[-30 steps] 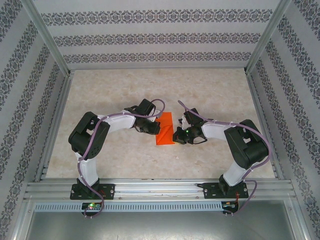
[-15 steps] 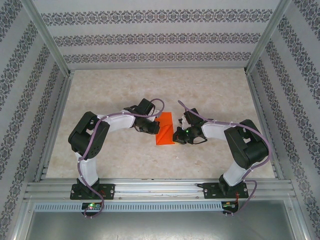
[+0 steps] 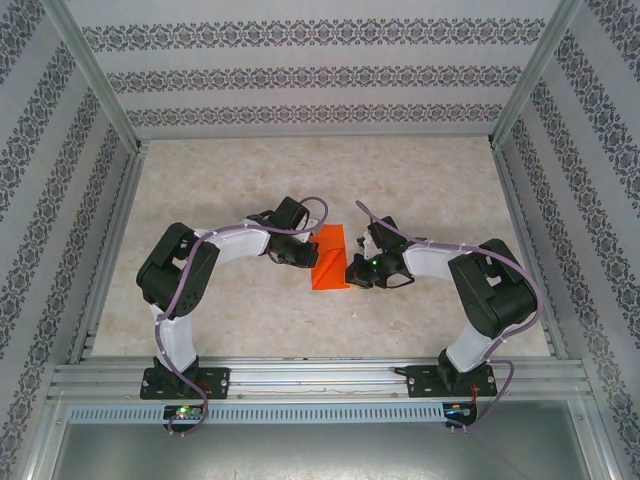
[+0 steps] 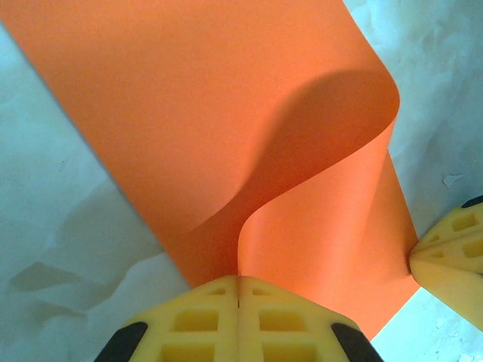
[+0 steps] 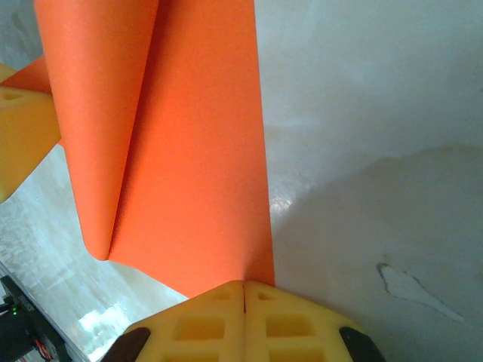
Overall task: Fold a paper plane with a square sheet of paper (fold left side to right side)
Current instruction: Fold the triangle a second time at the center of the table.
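Half a fold at most: square sheet of paper mid-table, left flap curled over toward right, no crease pressed, every plane fold left. Lies between both pincers. Left gripper pinching flap edge. Right gripper pressed together, tips touching right edge; pinching or only pinning, cannot tell.

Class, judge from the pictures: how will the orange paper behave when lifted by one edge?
Probably floppy: the square sheet of paper curls in a soft loop where the left gripper pinches it. Likely light: the raised flap holds itself up. May slide on the smooth table.
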